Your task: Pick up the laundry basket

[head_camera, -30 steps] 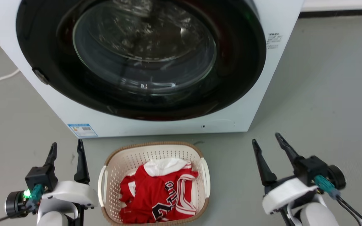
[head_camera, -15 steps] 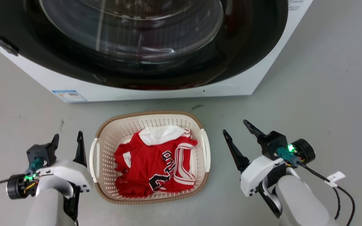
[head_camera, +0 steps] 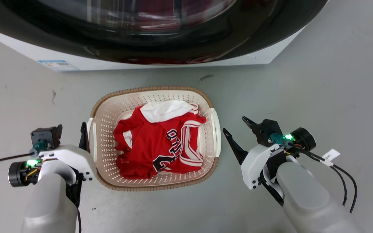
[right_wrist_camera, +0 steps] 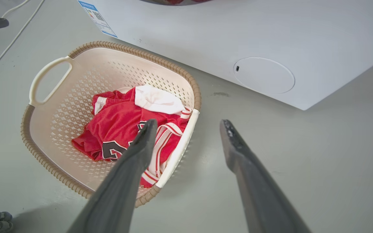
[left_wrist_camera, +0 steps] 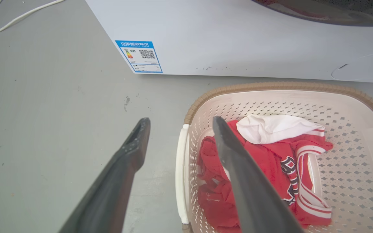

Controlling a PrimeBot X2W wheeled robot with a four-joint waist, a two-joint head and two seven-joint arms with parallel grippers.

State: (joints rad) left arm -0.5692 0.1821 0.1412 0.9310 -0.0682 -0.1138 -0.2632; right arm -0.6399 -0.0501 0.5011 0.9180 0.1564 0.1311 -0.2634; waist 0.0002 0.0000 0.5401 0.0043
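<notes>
Head view steeply downward; wrist views low, either side, sharing laundry basket [head_camera: 115, 110]

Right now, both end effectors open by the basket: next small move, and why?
Probably bring the right end effector in toward the right handle of the laundry basket. In the head view bare floor separates them, while the left end effector sits beside the left handle. Both are open and hold nothing, so closing should wait until each handle lies between the fingers.

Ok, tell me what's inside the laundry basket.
A crumpled red jersey with white trim lies inside the laundry basket, with white cloth on its far end. Whatever lies beneath the clothes is covered.
</notes>
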